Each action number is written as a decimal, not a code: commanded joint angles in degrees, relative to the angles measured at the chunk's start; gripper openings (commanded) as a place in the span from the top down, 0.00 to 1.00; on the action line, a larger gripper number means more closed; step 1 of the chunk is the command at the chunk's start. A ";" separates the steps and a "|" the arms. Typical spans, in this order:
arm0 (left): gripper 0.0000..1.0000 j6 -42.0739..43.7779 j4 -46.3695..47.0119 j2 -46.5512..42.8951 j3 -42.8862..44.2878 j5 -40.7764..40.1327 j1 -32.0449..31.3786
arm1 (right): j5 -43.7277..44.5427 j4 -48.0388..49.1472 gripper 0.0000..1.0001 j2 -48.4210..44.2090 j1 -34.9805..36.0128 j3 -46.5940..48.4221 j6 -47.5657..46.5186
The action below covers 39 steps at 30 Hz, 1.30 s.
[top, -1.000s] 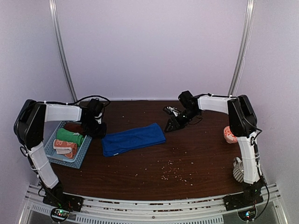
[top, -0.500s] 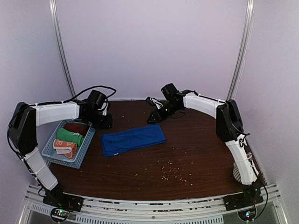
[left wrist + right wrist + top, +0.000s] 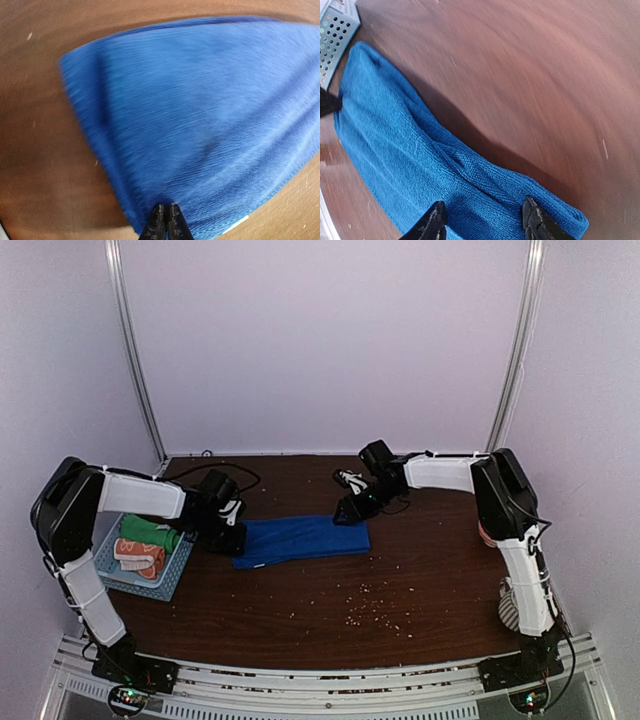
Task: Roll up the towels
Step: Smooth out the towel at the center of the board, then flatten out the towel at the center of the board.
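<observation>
A blue towel (image 3: 305, 538) lies flat mid-table (image 3: 420, 580). The left claw (image 3: 165, 223), tips pressed together, pinches its left end. The right claw (image 3: 485, 222), half spread, straddles its right end.

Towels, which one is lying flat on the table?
The royal blue towel, spread out on the table; the green towel and orange-patterned towel sit rolled in the light blue basket.

towel (image 3: 305, 538) flat mid table (image 3: 420, 580), basket (image 3: 175, 575) w/ rolled towels (image 3: 148, 535) to its left
</observation>
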 commanded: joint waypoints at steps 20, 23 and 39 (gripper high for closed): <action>0.86 7.85 -0.34 9.82 25.62 10.93 -1.56 | 1.95 3.27 0.00 -35.06 -9.82 -25.12 -7.82; 0.88 6.04 0.40 11.47 24.59 10.72 -1.92 | 1.06 7.72 0.00 -37.81 -12.69 -26.89 -7.65; 0.91 7.05 4.60 31.46 40.64 9.71 -2.46 | -8.99 -7.64 0.00 -33.60 -12.43 -29.03 -22.52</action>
